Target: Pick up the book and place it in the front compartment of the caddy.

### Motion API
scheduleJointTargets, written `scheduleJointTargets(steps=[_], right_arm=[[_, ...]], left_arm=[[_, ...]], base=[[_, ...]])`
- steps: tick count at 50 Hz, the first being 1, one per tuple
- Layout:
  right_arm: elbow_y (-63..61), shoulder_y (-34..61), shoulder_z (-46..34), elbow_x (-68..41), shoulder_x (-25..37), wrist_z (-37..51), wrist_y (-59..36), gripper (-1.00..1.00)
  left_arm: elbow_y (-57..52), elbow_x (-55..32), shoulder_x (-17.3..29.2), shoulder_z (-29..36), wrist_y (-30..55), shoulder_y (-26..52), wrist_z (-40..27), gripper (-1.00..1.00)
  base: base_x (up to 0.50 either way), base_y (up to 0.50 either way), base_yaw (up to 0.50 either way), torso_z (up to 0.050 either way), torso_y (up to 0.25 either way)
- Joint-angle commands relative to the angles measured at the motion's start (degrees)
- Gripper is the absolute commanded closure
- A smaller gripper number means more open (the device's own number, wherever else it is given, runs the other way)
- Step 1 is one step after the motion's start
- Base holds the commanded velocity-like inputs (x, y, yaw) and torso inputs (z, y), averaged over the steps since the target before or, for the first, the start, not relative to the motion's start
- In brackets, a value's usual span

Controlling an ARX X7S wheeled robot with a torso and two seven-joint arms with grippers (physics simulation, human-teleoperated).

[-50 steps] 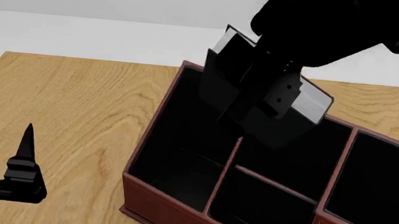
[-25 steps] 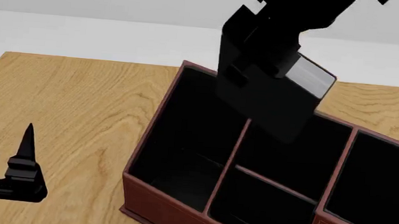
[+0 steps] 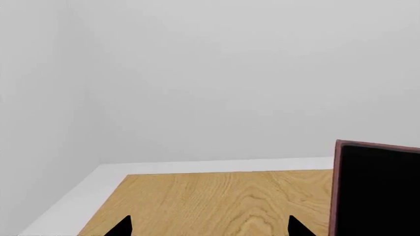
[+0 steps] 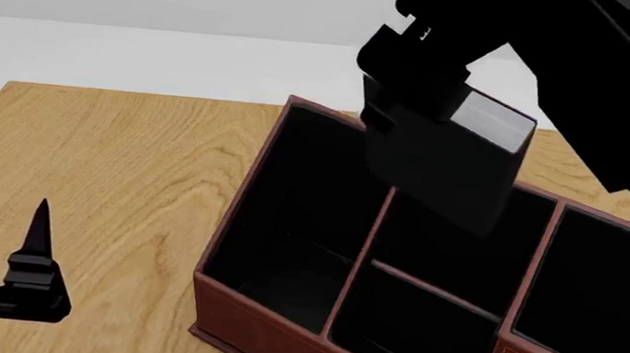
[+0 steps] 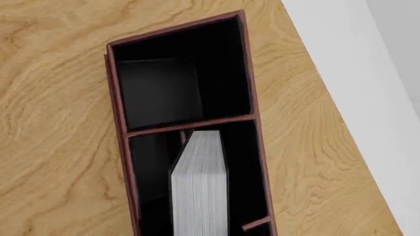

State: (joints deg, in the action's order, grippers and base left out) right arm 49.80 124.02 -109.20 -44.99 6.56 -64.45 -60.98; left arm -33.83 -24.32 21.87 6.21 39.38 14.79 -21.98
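Showing two dark fingertips [image 3: 123, 227] set well apart with nothing between them, the left wrist view looks across the wooden table [image 3: 217, 196] to one wall of the caddy [image 3: 377, 189]. From the head, the left gripper [image 4: 32, 260] hangs over the table's near left corner, while the right gripper [image 4: 414, 70] grasps the book [image 4: 451, 158], tilted above the caddy's rear sections. The right wrist view shows the book's white page edges over the caddy's black compartments, jaws unseen.

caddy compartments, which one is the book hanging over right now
The rear middle compartment, behind the cross divider: the book in the right end effector hangs tilted above it, unlike the sections around it.
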Motion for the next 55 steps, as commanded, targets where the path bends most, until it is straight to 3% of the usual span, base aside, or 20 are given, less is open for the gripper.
scheduleJointTargets(steps=[1, 15, 37, 55], right_arm=[[3.1, -1.8, -0.1, 4.3, -2.1, -2.2, 3.1, 1.0], [3.4, -4.2, 0.8, 4.6, -1.9, 0.0, 3.6, 1.0], [18.6, -10.3, 0.1, 8.7, -6.2, -2.8, 11.5, 1.0], [19.5, -14.1, 5.6, 14.8, -6.5, -3.0, 11.1, 1.0]], left_arm=[[-0.1, 0.5, -0.8, -1.2, -1.1, -0.2, 1.2, -1.0], [-0.2, 0.4, -0.5, -1.3, -1.2, -0.4, 0.9, -1.0], [0.4, 0.1, -0.3, -1.1, -1.1, 0.3, 0.6, -1.0], [1.0, 0.0, 0.0, -1.2, -2.1, -0.5, 0.6, -1.0]], base=[[0.0, 0.0, 0.0, 0.0, 0.0], [0.0, 0.0, 0.0, 0.0, 0.001], [0.0, 0.0, 0.0, 0.0, 0.001], [0.0, 0.0, 0.0, 0.0, 0.001]])
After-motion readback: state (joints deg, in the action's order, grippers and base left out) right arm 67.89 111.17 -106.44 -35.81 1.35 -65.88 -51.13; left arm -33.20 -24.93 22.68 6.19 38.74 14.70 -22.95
